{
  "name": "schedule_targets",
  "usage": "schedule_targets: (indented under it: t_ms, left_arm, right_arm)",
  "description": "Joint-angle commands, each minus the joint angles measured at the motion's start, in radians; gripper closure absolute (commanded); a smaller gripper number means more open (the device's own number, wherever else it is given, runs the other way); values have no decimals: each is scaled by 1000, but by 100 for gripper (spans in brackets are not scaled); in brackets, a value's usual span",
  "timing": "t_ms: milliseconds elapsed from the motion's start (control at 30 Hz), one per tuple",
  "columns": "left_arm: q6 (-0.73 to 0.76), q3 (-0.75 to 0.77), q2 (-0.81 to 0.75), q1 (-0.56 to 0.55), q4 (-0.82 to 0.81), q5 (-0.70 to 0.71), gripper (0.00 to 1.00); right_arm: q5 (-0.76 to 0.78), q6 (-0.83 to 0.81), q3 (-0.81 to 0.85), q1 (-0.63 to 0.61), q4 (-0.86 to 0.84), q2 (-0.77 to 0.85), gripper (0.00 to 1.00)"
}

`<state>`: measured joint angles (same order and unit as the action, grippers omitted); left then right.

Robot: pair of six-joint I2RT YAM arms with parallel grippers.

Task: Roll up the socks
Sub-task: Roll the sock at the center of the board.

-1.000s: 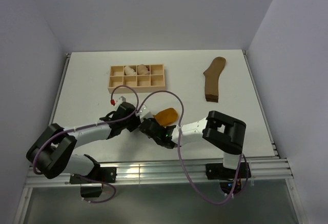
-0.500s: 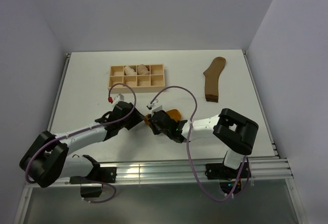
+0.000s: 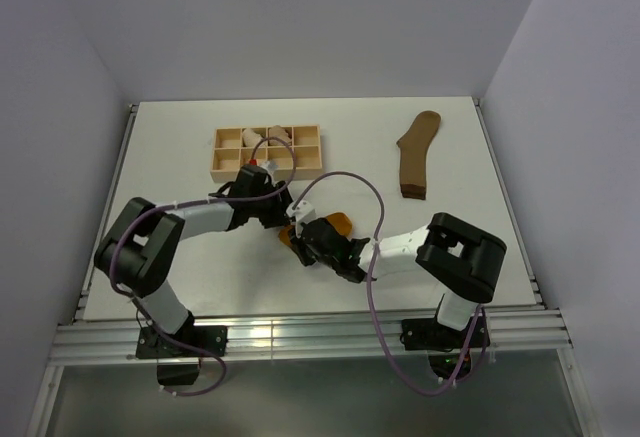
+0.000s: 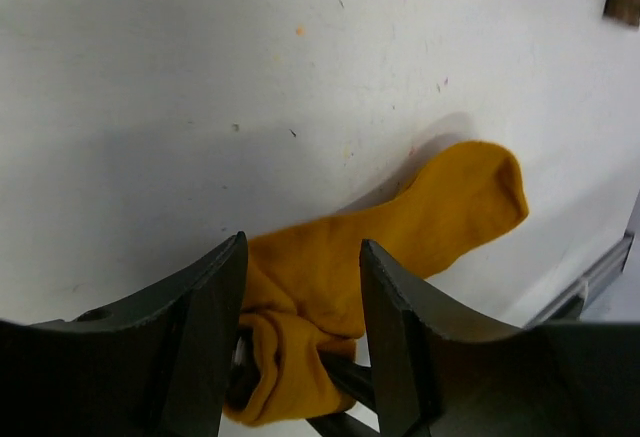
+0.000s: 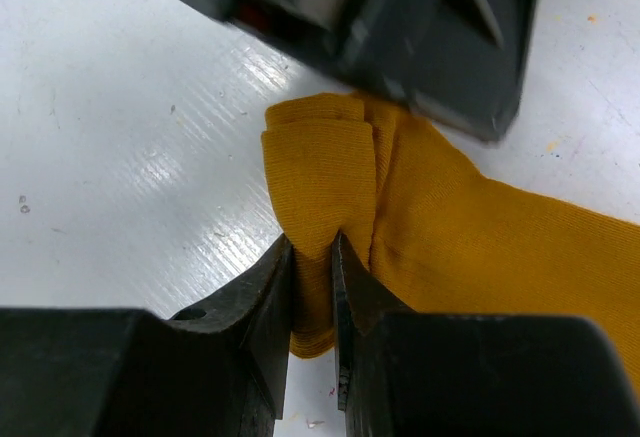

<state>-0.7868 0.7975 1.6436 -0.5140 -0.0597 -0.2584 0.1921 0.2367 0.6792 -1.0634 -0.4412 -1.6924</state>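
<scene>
The mustard-orange sock (image 3: pixel 336 224) lies mid-table with its toe end flat and its near end folded into a thick roll (image 5: pixel 320 172). My right gripper (image 5: pixel 312 242) is shut on the edge of that roll, pinching the fabric between its fingertips; from above it sits at the sock's left end (image 3: pixel 298 235). My left gripper (image 4: pixel 302 247) stands open astride the same rolled end (image 4: pixel 290 357), fabric brushing its left finger (image 4: pixel 215 297). From above the left gripper (image 3: pixel 283 219) meets the right one head-on. The olive-brown sock (image 3: pixel 414 152) lies flat at the far right, untouched.
A wooden compartment tray (image 3: pixel 225 173) sits at the back left, just beyond the left arm, with pale pinkish rolled bundles (image 3: pixel 253 138) in its far cells. Purple cables (image 3: pixel 350 182) loop over both arms. White walls close in the table's sides.
The left arm has swung away from the near edge, and its gripper now comes at the sock from the tray side. The right gripper kept its grip and is holding still.
</scene>
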Motion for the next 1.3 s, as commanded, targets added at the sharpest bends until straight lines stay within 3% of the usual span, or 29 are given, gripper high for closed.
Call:
schedule_targets:
  t_ms: [0, 400, 500, 600, 800, 833, 1000, 1267]
  left_arm:
    - [106, 67, 77, -3, -52, -159, 46]
    - [221, 124, 215, -58, -39, -164, 43]
    - [224, 138, 248, -83, -37, -151, 47]
    - [227, 152, 266, -109, -25, -127, 52]
    - [219, 160, 277, -126, 15, -35, 87]
    - [216, 158, 271, -126, 18, -21, 99]
    - [181, 128, 220, -116, 18, 83, 100]
    - [87, 16, 85, -11, -77, 162, 100]
  right_arm:
    - [-59, -20, -33, -6, 61, -9, 100]
    - [-59, -27, -32, -6, 62, -12, 100]
    - [-51, -25, -30, -7, 62, -13, 100]
    - [-45, -23, -33, -7, 64, -9, 100]
    - [-37, -20, -29, -7, 78, -7, 100]
    - [-37, -17, -27, -7, 79, -6, 100]
    - [-33, -7, -26, -7, 94, 5, 100]
    - [-60, 24, -10, -4, 113, -12, 100]
